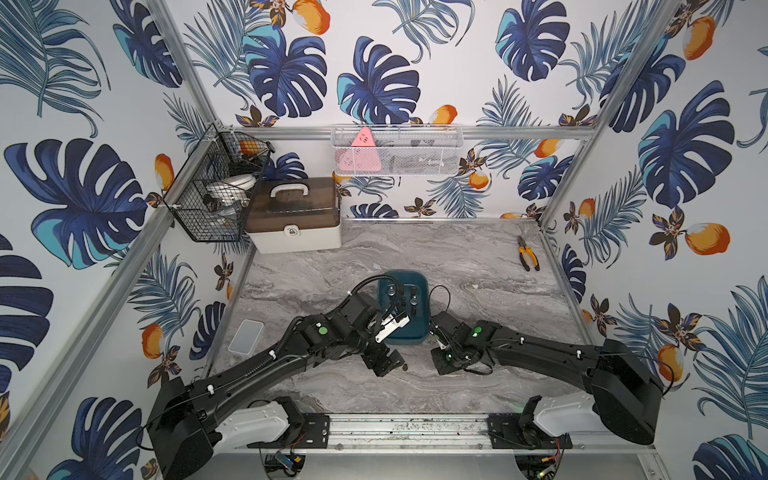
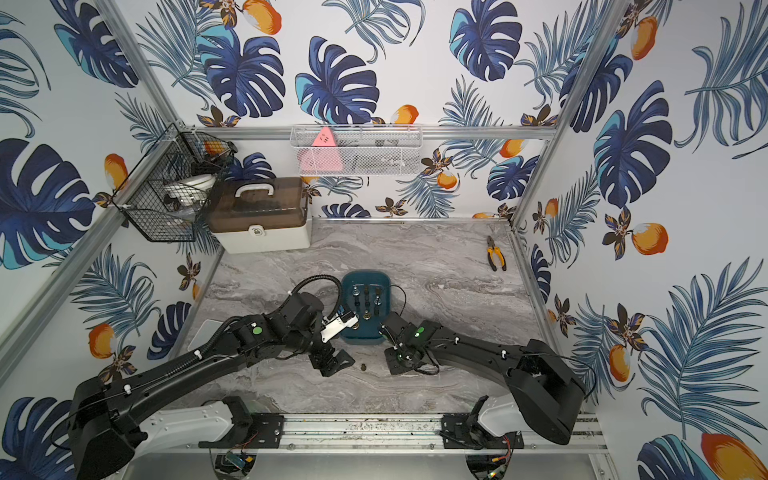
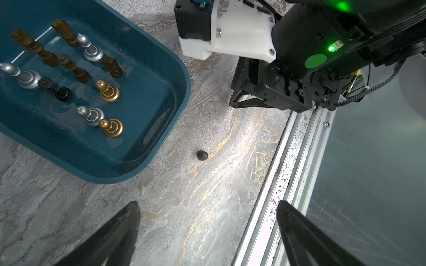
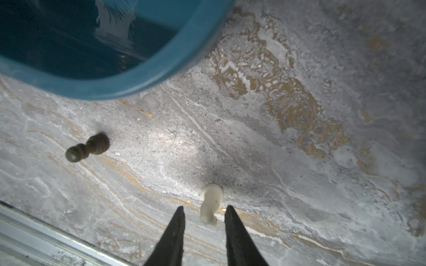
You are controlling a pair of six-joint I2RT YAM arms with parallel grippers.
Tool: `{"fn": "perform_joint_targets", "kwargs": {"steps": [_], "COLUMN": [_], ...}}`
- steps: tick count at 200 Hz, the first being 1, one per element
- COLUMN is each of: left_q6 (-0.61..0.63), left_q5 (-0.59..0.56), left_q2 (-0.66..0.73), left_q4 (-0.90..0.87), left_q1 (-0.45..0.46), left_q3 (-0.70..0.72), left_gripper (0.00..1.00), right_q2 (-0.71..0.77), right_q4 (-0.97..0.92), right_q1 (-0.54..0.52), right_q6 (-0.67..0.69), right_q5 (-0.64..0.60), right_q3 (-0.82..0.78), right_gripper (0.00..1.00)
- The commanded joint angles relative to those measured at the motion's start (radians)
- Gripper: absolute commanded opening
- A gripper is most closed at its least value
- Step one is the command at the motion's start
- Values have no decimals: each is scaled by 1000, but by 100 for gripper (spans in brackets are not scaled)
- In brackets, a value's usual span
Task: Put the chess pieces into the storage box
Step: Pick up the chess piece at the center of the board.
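Right gripper (image 4: 204,206) jaws part-open, white piece (image 4: 211,199) between tips, not yet pinched; I'd centre it, close gently. Left gripper (image 3: 207,204) wide, empty; dark pawn (image 3: 202,155) ahead of jaws.

Storage box (image 3: 159,69): one. Inside: three silver pieces (image 3: 91,49), two gold pieces (image 3: 107,91), about five dark ones (image 3: 73,69); overlap blurs that count. On table (image 3: 207,195): one dark pawn (image 3: 202,155), one white piece (image 4: 211,201).

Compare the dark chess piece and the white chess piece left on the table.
Colour: the dark piece is brown, the white piece cream. Position: the white piece stands between the open jaws of the right gripper, not yet gripped; the dark piece stands free, off to one side. Both sit on the table, outside the storage box.
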State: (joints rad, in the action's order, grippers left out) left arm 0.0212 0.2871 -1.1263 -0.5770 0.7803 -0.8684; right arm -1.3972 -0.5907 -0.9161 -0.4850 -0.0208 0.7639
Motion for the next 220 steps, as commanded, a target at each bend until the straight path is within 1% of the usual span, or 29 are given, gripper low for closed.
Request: {"fn": "perform_joint_targets", "kwargs": {"steps": [1,56,116,134,191,220], "left_q6": [19,17,14,13,13,12], "left_q5": [-17,-18,-25,-29,-27,-29], "left_q2": [10,-27,-39,-39,-44,-49], "left_q4": [5,-5,-8,-8,-10,-12], "left_q1": [3,3,2,3,3,3], "left_q3": [0,-14,-18,-18,-21,-23], "left_gripper": [95,95,94,94,94,94], "right_q2": [-6,-10,-13,-11,-10,-3], "right_q4": [33,41,47,57,63,60], "right_q1": [-1,-1,-1,-1,-1,-2], "right_q6": [0,4,4,4,0,1], "right_q5": [-4,-3,1,2,3,4], "right_q3": [-5,-17,-29,-35,-43,-36], "right_gripper": [32,25,23,20,15,10]}}
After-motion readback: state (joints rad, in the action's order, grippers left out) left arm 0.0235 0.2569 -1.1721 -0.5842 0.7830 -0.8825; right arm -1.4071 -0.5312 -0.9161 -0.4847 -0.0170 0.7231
